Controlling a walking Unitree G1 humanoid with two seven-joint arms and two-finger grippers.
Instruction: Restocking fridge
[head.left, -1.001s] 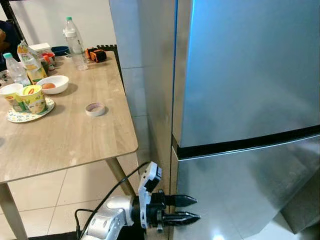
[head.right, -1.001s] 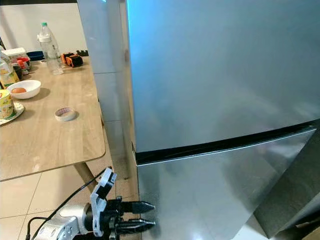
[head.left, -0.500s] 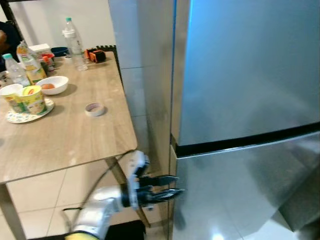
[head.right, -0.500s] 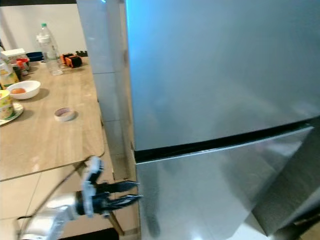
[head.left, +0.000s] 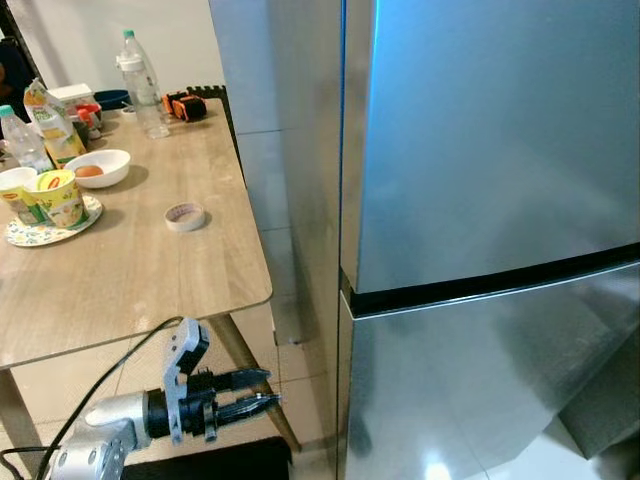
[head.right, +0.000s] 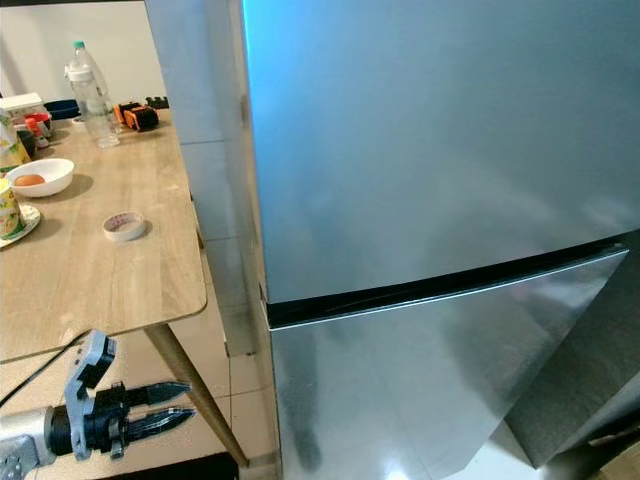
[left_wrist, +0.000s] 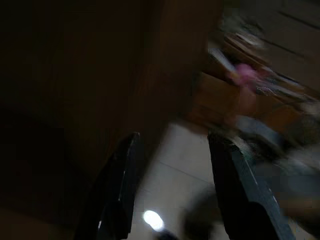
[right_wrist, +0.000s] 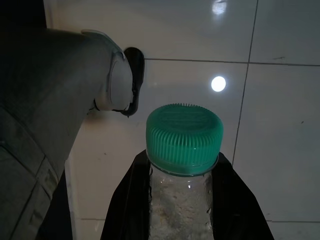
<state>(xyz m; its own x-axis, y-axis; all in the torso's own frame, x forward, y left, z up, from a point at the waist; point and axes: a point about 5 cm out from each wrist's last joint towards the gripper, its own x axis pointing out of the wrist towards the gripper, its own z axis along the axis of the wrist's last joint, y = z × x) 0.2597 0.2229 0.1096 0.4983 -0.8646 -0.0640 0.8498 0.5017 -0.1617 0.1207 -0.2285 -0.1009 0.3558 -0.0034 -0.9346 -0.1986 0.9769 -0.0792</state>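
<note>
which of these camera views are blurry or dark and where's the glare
Left wrist view: dark and motion-blurred, the left gripper a silhouette. Right wrist view: sharp on the green-capped bottle, lamp glare on the floor tiles. Eye views: clear, bluish sheen on the fridge door.

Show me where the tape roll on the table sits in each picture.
Left eye view: tape roll on the table, left of the fridge.
Right eye view: same roll, nearer the left edge.
Left wrist view: too dark and blurred to find it.
Right wrist view: a green-capped bottle over floor tiles.
Shared landmark: the white bowl.
</note>
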